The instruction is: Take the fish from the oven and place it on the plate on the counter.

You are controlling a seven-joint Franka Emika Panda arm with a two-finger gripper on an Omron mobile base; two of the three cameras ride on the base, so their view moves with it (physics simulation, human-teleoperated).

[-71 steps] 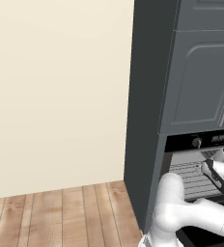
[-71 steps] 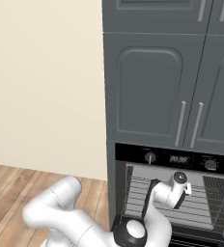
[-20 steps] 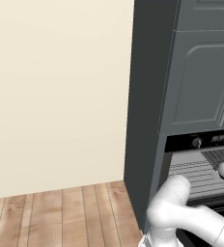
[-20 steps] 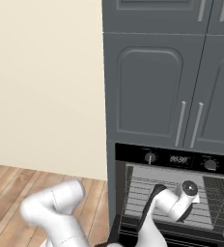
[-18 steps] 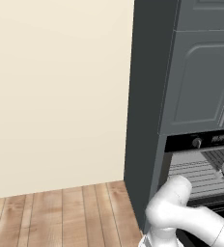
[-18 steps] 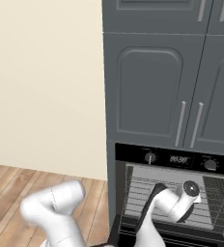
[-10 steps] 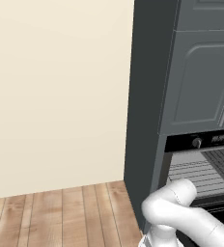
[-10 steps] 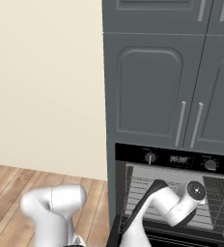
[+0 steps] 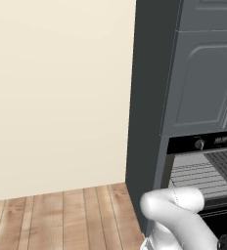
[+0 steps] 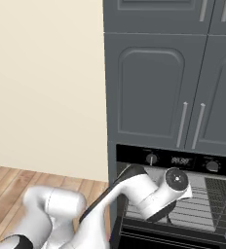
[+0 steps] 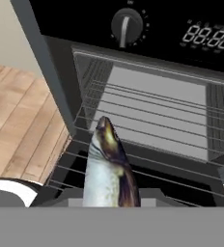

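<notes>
The fish (image 11: 108, 166), slim with a dark back and pale belly, rises head-up between my gripper (image 11: 111, 198) fingers, and the gripper is shut on its tail end. It hangs just in front of the open oven (image 11: 147, 113), level with the lower wire rack (image 11: 162, 126). In the right base view my wrist (image 10: 176, 180) sits before the oven (image 10: 183, 192) mouth, under the black control strip (image 10: 178, 159). The oven (image 9: 203, 168) also shows at the lower right of the left base view. The plate and the counter are out of view.
Dark grey cabinet doors (image 10: 178, 92) stand above the oven, and a tall cabinet side (image 9: 147, 122) sits beside it. A beige wall (image 9: 56, 93) and wooden floor (image 9: 61, 215) lie to the left. The oven knob (image 11: 127, 21) and display (image 11: 208, 36) are straight ahead.
In the right base view my wrist has drifted slightly left and up in front of the oven mouth. The elbow has swung lower in the left base view. The base has not moved.
</notes>
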